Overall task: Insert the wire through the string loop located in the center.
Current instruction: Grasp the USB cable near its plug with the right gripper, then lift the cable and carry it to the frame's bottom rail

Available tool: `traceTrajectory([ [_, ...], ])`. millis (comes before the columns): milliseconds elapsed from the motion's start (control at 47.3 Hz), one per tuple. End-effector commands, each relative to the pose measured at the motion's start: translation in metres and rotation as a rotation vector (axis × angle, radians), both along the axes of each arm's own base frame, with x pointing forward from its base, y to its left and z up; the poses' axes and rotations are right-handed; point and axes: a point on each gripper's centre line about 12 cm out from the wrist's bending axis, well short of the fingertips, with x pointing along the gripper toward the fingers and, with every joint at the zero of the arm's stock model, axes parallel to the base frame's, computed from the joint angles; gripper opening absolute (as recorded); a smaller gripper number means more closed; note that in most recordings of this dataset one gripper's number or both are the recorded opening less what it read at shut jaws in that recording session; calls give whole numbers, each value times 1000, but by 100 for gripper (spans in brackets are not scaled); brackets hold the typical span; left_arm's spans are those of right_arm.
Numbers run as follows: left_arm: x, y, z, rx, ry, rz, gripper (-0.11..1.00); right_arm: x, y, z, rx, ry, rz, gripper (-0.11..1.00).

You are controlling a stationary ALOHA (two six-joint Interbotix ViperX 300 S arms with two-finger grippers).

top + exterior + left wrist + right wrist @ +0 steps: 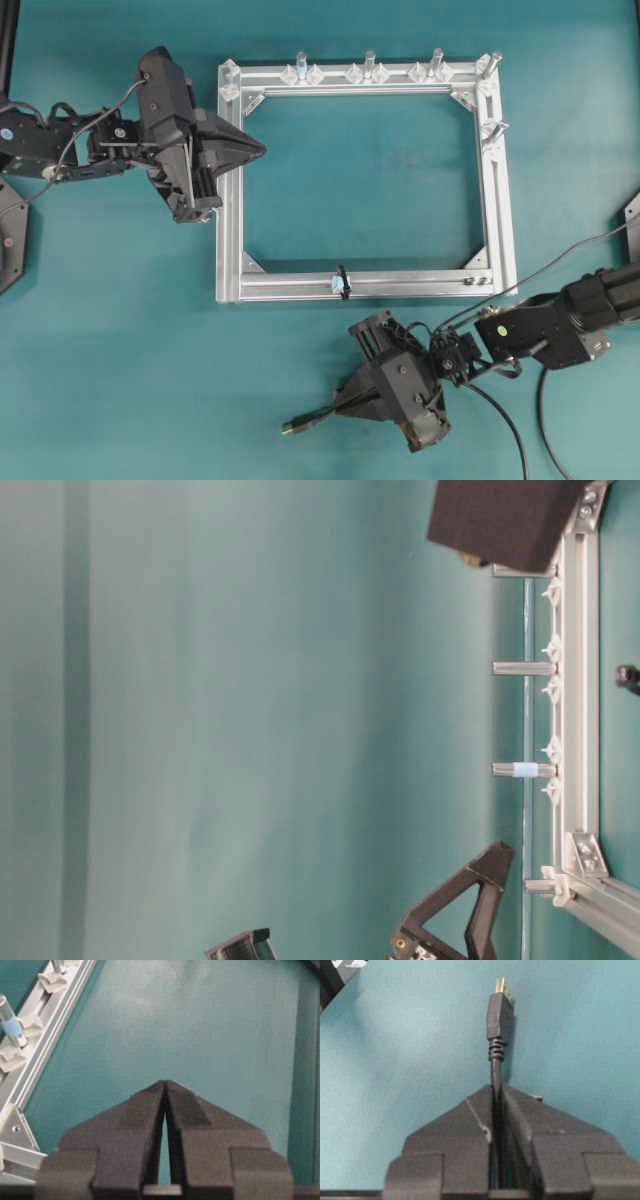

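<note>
— While we look down from overhead, our right gripper (340, 398) sits on the teal bench (120, 380), just below the aluminium frame (228, 240), jaws clamped on the wire (312, 420).

— And its plug (501, 1010) pokes out past the fingertips, gold tip leading, pointing left in the overhead view.

— We spot the string loop (342, 281) on the frame's bottom rail, near the middle, up and apart from the plug.

— Our left gripper (258, 150) hovers over the frame's upper-left corner, jaws pressed together, nothing between them.

— Upright pegs (369, 64) line the top rail.
</note>
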Motion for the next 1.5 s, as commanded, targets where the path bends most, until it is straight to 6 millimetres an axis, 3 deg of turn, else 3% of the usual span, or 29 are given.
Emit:
traceTrajectory([
  [0, 2, -1, 9, 0, -30, -3, 0, 2, -2, 5, 9, 0, -13, 8],
  [296, 2, -2, 9, 0, -30, -4, 0, 3, -1, 21, 61, -64, -22, 8],
  [1016, 2, -2, 8, 0, -28, -4, 0, -17, -8, 68, 86, -133, -22, 8],
  [1481, -1, -2, 5, -1, -19, -5, 0, -21, -11, 83, 72, -111, -28, 8],
])
